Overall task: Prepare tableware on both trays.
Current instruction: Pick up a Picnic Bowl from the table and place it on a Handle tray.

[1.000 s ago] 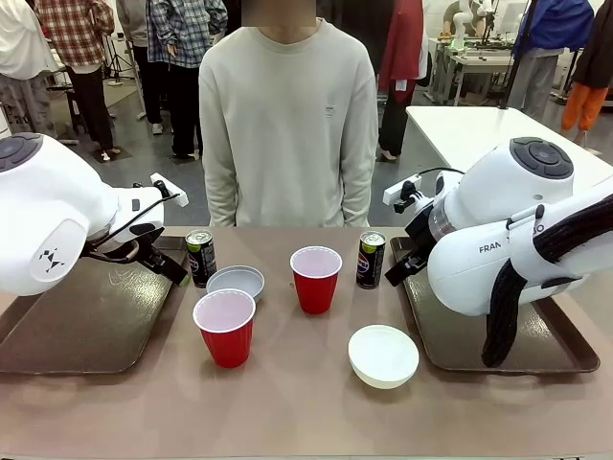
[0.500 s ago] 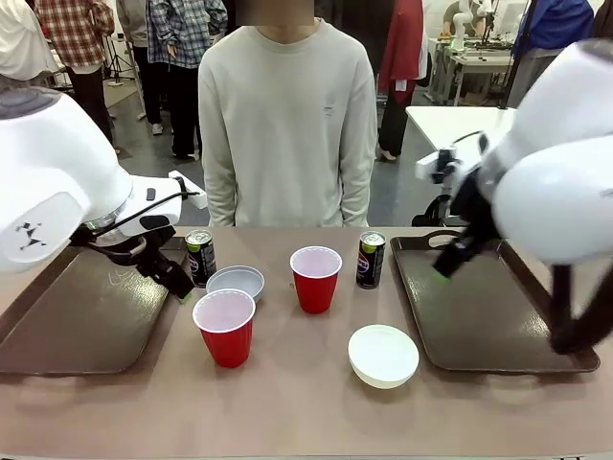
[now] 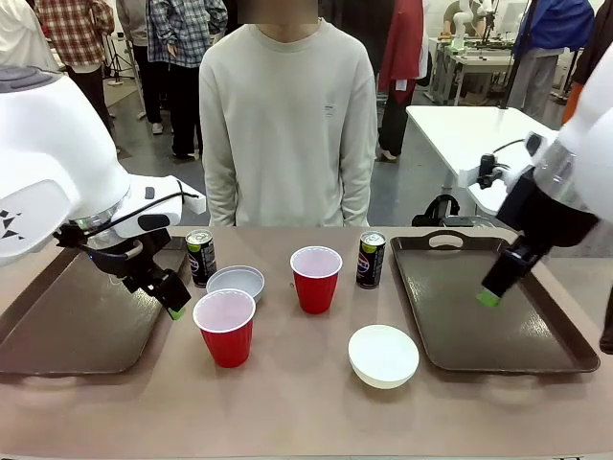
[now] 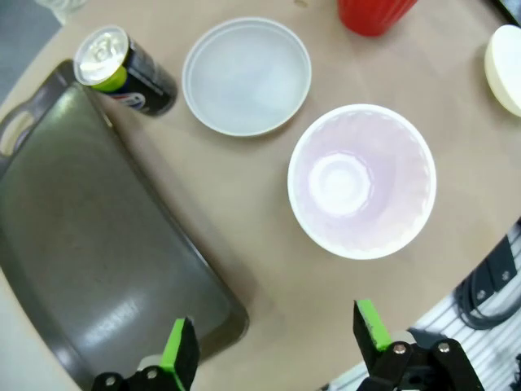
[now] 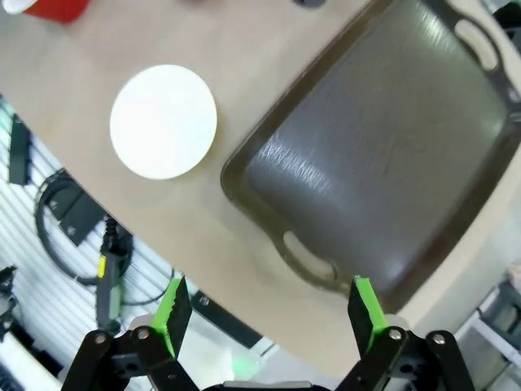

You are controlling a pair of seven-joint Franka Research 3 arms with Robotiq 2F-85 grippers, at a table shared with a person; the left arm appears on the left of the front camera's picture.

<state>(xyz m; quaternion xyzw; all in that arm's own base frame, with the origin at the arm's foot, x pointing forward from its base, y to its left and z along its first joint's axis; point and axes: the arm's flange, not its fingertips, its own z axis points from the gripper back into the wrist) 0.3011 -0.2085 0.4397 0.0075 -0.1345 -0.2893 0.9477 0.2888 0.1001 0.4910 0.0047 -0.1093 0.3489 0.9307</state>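
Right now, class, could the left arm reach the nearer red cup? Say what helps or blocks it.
Probably yes: the left end effector hangs open just short of the cup, bare table between them; the bowl and can sit beyond, out of the way.

The right end effector (image 5: 269, 285) hangs above the near edge of the bench (image 5: 269, 49), its green-padded fingers (image 5: 172, 314) spread wide with nothing between them; a dark brown tray (image 5: 383, 138) lies at a slant under it, a cut-out handle at each end; a white bowl (image 5: 163, 122) sits on the bench just beside the tray, apart from its rim; a red cup (image 5: 50, 6) is cut off at the top corner; a dark sliver at the top edge may be a can; black cables (image 5: 69, 212) hang below the bench.
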